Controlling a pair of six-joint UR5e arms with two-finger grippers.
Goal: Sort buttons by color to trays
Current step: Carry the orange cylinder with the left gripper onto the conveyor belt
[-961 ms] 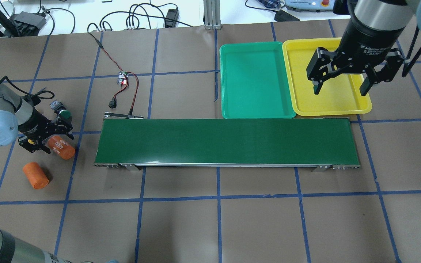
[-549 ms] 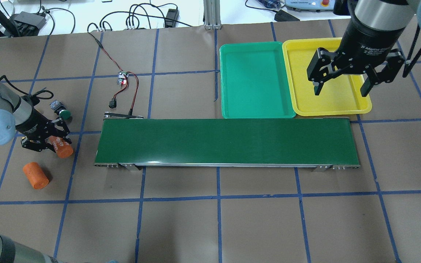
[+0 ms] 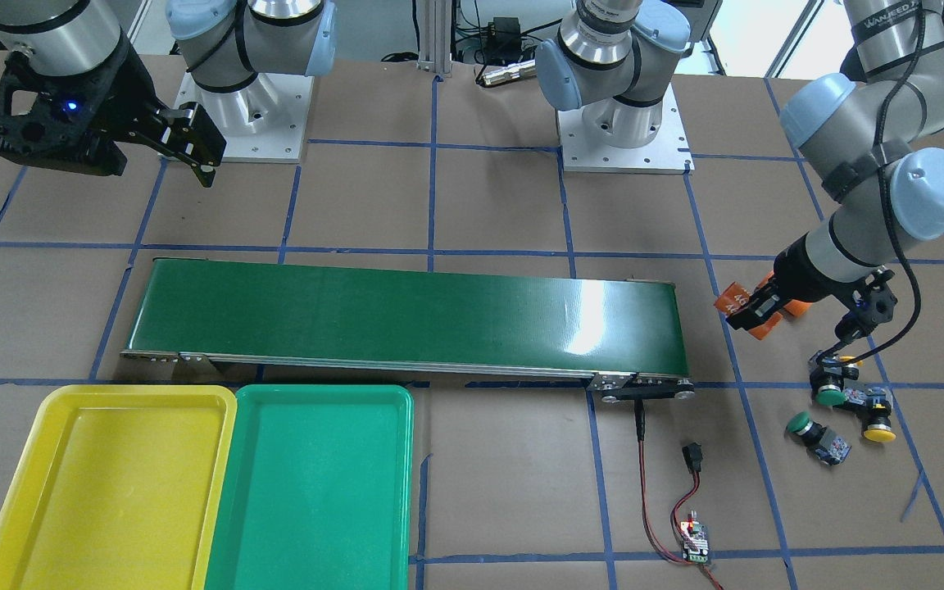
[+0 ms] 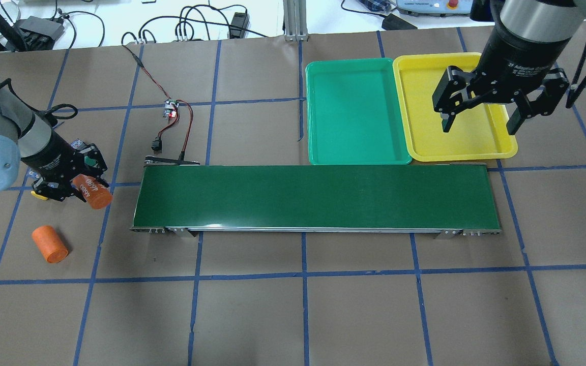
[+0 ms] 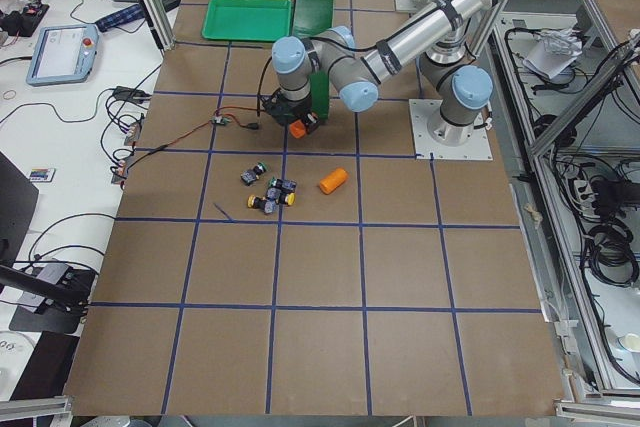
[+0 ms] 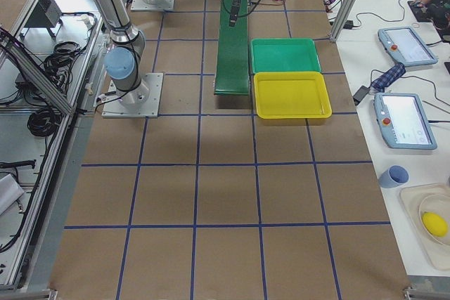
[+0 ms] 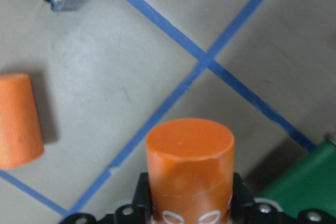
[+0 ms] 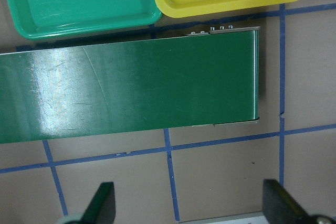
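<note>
Since 0.7 s ago, left gripper [image 4: 80,187] has carried the orange cylinder marked 4680 [image 4: 97,197] toward the conveyor belt [image 4: 313,198]. Its jaws are clamped on the cylinder body. 4 buttons [image 3: 831,398] lie on the table just beside this gripper, at the belt's far end from both trays. 1 plain orange cylinder [image 4: 50,244] lies near. Right gripper [image 4: 480,125] hangs above the belt near the yellow tray [image 4: 471,150], jaws wide, gripping nothing. Green tray [image 4: 356,112] sits touching the yellow tray's side.
</note>
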